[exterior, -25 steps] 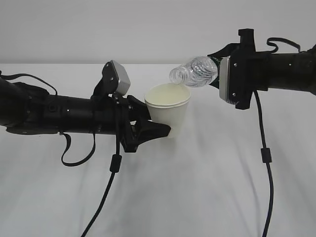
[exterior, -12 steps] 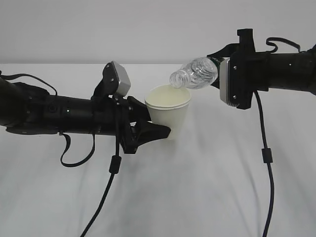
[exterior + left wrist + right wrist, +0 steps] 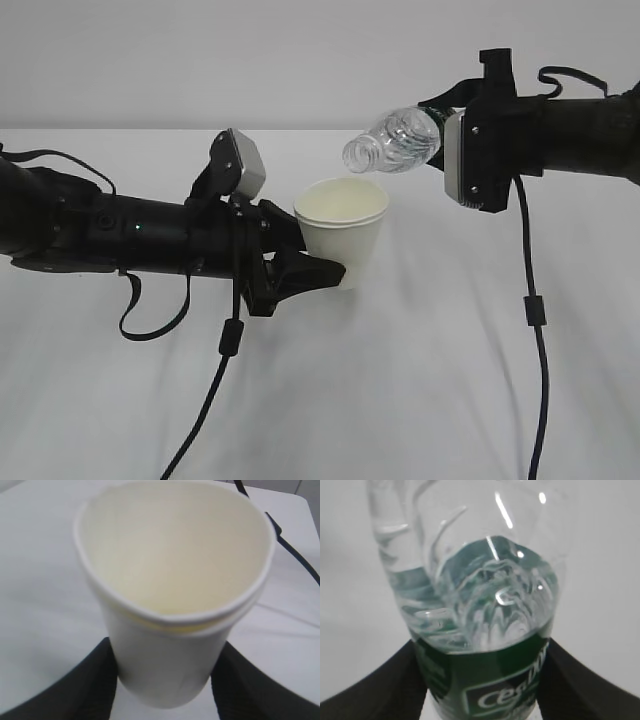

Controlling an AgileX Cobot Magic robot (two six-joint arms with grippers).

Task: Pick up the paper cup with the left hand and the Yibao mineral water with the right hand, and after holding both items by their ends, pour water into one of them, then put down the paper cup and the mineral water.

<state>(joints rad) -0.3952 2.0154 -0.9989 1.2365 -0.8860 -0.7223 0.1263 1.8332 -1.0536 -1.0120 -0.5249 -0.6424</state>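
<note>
The white paper cup (image 3: 342, 235) is held upright just above the table, my left gripper (image 3: 318, 250) shut on its lower part from the left. In the left wrist view the cup (image 3: 165, 670) sits between the two black fingers (image 3: 90, 685), its cream inside (image 3: 170, 555) showing no water that I can make out. The Yibao mineral water (image 3: 395, 142) lies nearly level, its open neck pointing left above the cup's rim with a gap. My right gripper (image 3: 441, 135) is shut on its green-labelled end (image 3: 490, 680). Water shows inside the bottle (image 3: 480, 600).
A white table (image 3: 450, 380) spreads under both arms, its back edge against a grey wall. Black cables (image 3: 225, 340) (image 3: 532, 310) hang from the left arm and the right arm down to the table.
The cup has sunk slightly and the bottle has lifted a little at its gripped end and tilted slightly more neck-down, so the gap between neck and rim has widened. Both grips are unchanged.
</note>
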